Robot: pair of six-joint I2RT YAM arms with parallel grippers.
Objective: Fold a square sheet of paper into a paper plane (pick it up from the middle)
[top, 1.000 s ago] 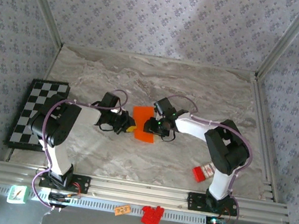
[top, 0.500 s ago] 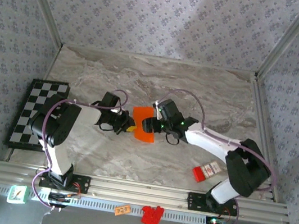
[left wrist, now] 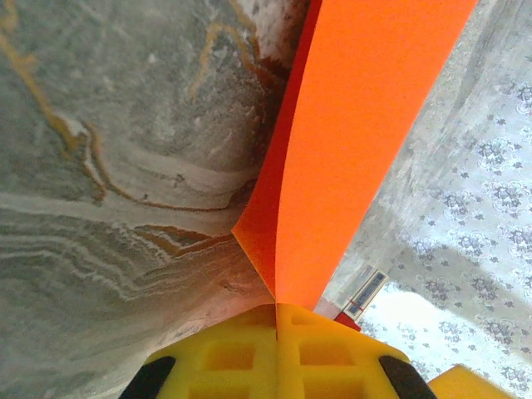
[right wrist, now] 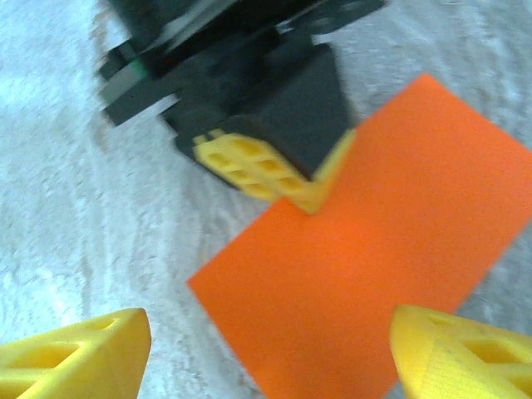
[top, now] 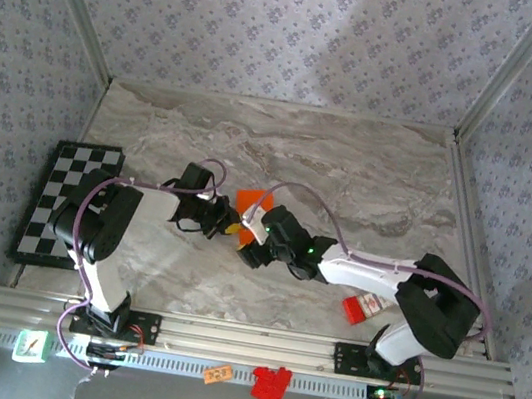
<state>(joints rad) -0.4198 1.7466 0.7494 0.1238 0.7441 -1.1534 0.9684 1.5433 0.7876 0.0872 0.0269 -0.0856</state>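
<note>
Item: square sheet of paper (right wrist: pixel 366 274), orange, folded, on table (top: pixel 373 166) centre. Left fingers (left wrist: pixel 233 357) pinched shut on its edge; right fingers (right wrist: pixel 75 349) wide apart, empty (poised above). Advice: press crease flat while left anchors.

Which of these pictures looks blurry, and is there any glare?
Right wrist view: smeared throughout, the thin bright orange paper sheet soft-edged. Left wrist view: sharp on the paper, washed-out glare at lower right. Top external view: sharp, evenly lit.
</note>
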